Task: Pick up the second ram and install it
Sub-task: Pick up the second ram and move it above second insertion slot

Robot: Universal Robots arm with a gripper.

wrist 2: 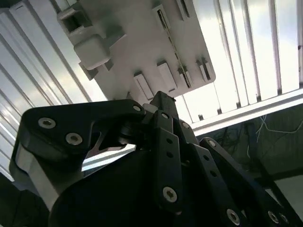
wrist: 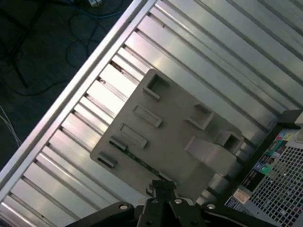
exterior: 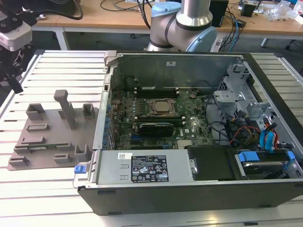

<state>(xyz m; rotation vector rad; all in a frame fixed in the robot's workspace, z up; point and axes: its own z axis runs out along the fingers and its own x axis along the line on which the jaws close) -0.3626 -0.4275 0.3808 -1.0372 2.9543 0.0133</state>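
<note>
My gripper [wrist: 164, 185] hangs over the plate [wrist: 175, 135], fingers closed together with nothing between them. The ram [wrist: 136, 157], a thin green stick, stands upright in holders on that plate near one edge, untouched. In the first wrist view one end of it runs up just beside my fingertips. The plate rests on the slatted table [wrist: 213, 61]. In the exterior view it sits to the left of the open case [exterior: 175, 71].
</note>
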